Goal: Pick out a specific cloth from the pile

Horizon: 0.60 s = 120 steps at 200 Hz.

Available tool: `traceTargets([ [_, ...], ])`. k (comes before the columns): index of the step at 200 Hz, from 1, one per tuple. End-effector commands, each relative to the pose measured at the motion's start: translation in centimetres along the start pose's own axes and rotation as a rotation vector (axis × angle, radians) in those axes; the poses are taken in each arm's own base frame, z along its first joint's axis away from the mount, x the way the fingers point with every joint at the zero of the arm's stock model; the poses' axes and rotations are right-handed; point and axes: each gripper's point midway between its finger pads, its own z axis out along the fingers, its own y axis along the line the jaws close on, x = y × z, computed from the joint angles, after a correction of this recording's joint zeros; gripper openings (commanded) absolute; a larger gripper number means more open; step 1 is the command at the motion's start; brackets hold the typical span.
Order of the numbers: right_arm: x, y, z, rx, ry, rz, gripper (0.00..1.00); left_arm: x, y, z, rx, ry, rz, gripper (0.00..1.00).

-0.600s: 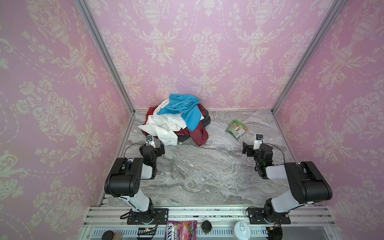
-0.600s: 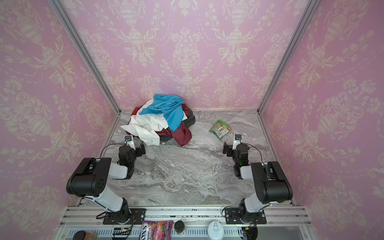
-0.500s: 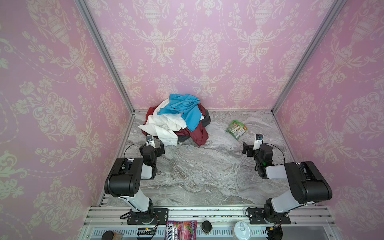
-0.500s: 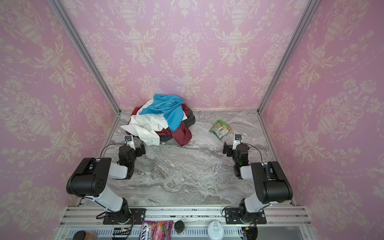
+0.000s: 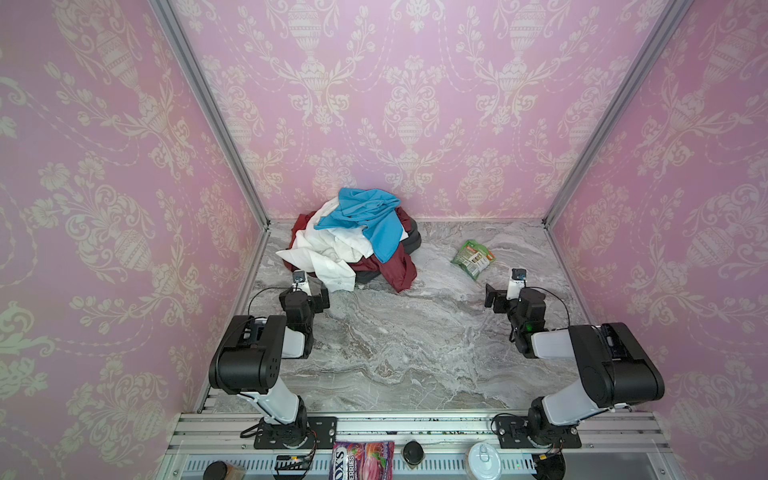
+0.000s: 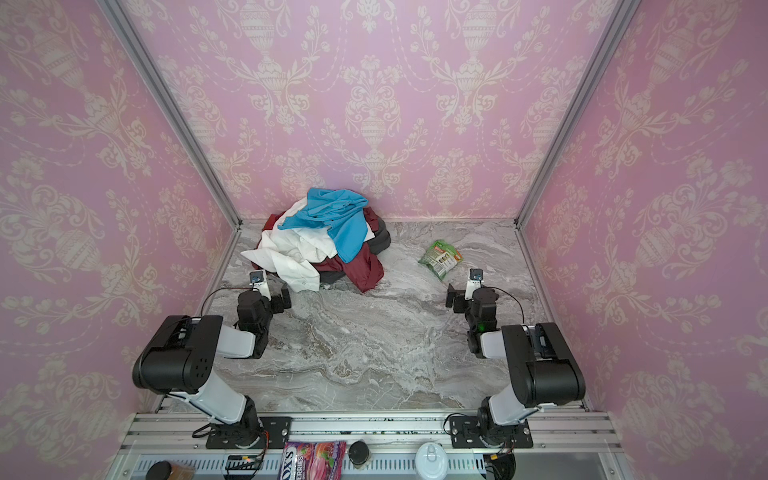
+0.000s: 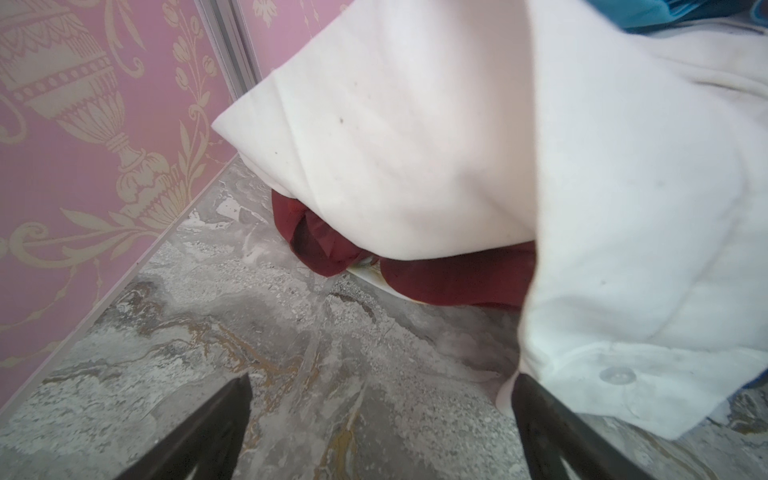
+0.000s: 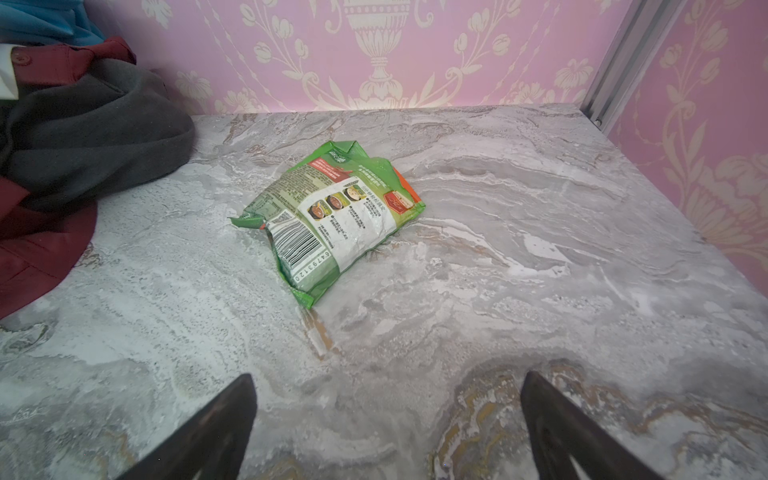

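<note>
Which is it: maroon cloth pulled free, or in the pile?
In the pile. The maroon cloth lies under the white shirt and blue garment, with only its edges showing.

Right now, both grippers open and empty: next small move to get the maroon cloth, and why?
Probably ease the left gripper forward, low, toward the maroon cloth. Its jaws stand open and empty, and a maroon fold peeks out straight ahead under the white shirt, lying on the table. The right gripper faces the green packet instead.

You had the left gripper [image 6: 277, 294] just beside the white shirt [image 6: 297, 259]; the maroon cloth [image 6: 361, 270] lay partly beneath the blue garment [image 6: 336, 220].
</note>
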Motion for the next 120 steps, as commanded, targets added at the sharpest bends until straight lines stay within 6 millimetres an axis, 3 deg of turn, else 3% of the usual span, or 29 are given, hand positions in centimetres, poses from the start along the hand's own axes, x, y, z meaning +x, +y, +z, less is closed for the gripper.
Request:
traceTargets([
  [1,-1.0,-0.3,0.0,0.014,-0.033,0.004,1.0,-0.1,-0.3,0.1,0.023,0.002,0.024,0.99],
  [120,-0.9,-0.2,0.0,0.022,-0.034,-0.003,1.0,-0.1,0.6,0.0,-0.045,-0.003,0.007,0.99],
])
